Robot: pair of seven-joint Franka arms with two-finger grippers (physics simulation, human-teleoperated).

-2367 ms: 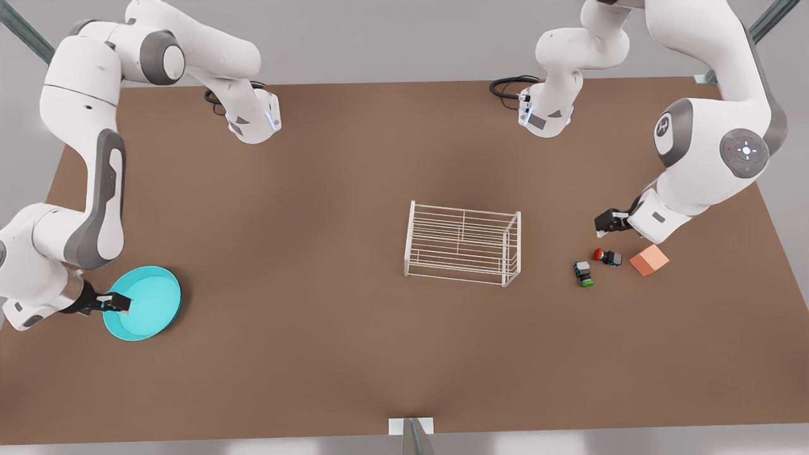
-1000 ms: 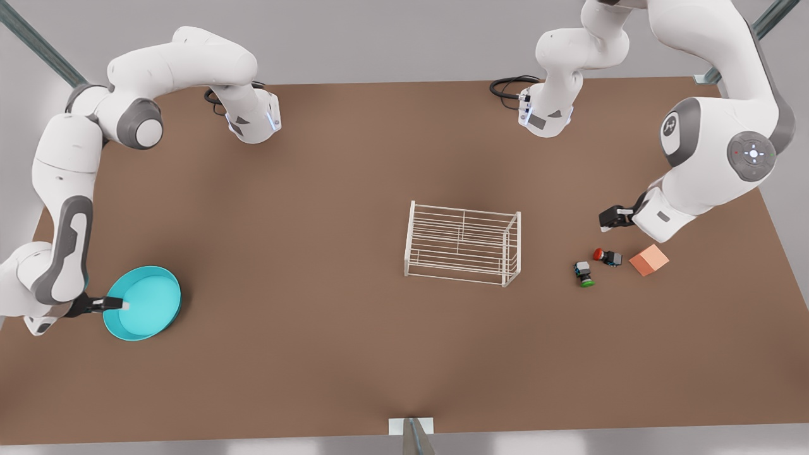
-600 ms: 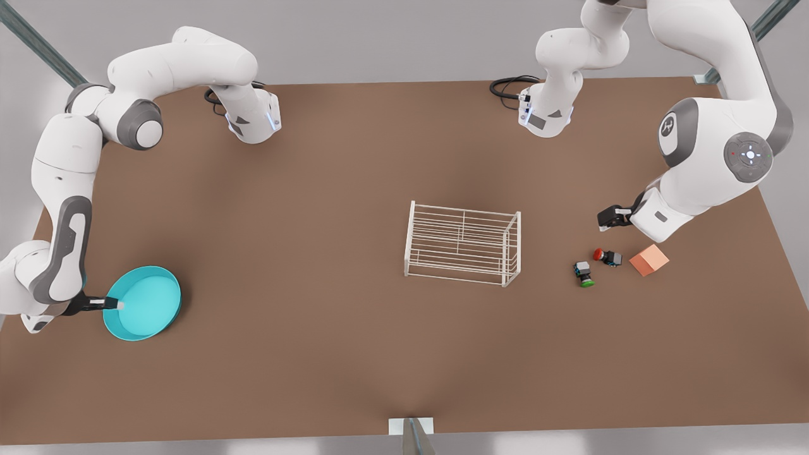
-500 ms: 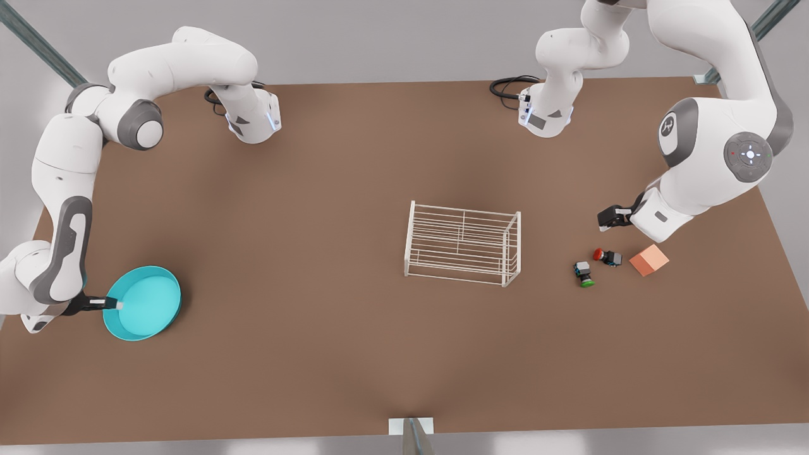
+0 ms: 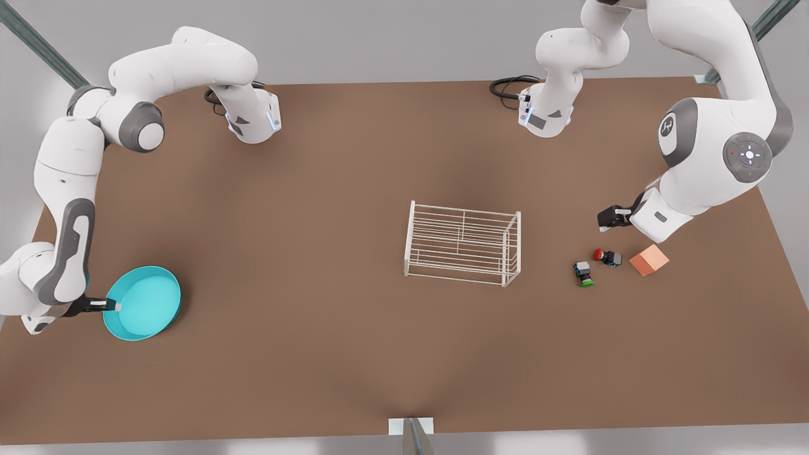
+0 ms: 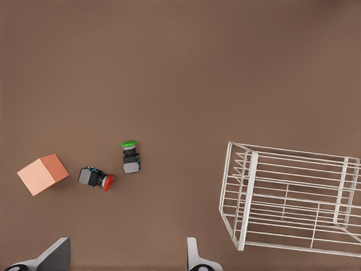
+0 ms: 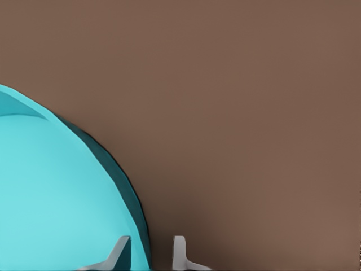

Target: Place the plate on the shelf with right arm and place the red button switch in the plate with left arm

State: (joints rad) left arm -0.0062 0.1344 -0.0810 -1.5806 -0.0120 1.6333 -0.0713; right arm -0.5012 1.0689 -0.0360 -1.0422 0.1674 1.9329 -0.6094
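Over the last half-second the right gripper (image 5: pixel 111 305) stayed narrowed astride the plate (image 5: pixel 148 302) rim without lifting it, at the table (image 5: pixel 316 347) left edge, while the left gripper (image 5: pixel 605 220) waited wide open, empty, near the red button switch (image 5: pixel 605 256).

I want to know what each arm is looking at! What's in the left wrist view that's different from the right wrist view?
Left wrist view: the shelf, the red switch, the green switch, the cube, and the left gripper, open above them.
Right wrist view: the plate, with the right gripper at its rim.
Both: the brown table.
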